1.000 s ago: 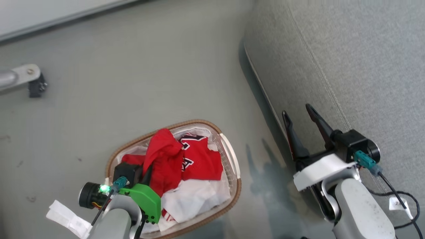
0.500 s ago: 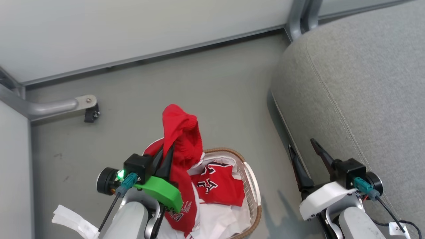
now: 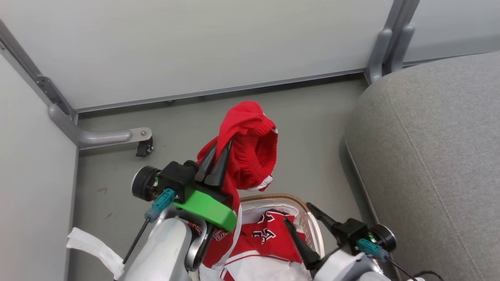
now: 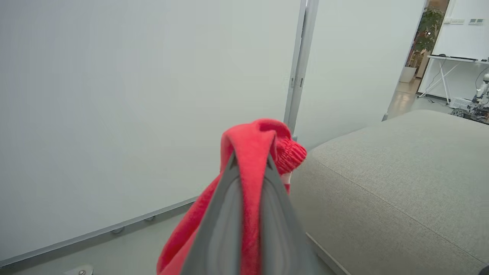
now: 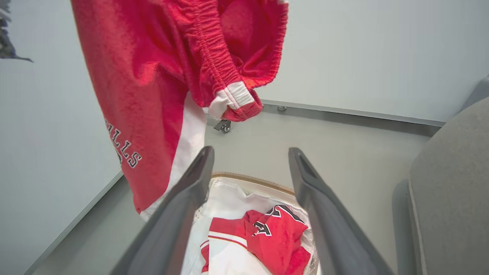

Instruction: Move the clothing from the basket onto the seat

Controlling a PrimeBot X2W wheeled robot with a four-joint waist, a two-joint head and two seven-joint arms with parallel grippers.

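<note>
One pair of shorts [image 3: 250, 132] hangs above the basket [image 3: 281, 196], clamped in my left fingers [image 3: 222, 166]; my right fingers [image 3: 299, 240] hover open over it. A jersey [image 3: 273, 242] lies inside; nothing on the seat [image 3: 429, 156] beside it yet.

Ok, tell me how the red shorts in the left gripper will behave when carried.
Floppy, probably: the red shorts fold over the left gripper and hang limp below it. Likely light, since a pinch at one fold carries them. The dangling hem may drag across the basket rim or seat edge.
</note>
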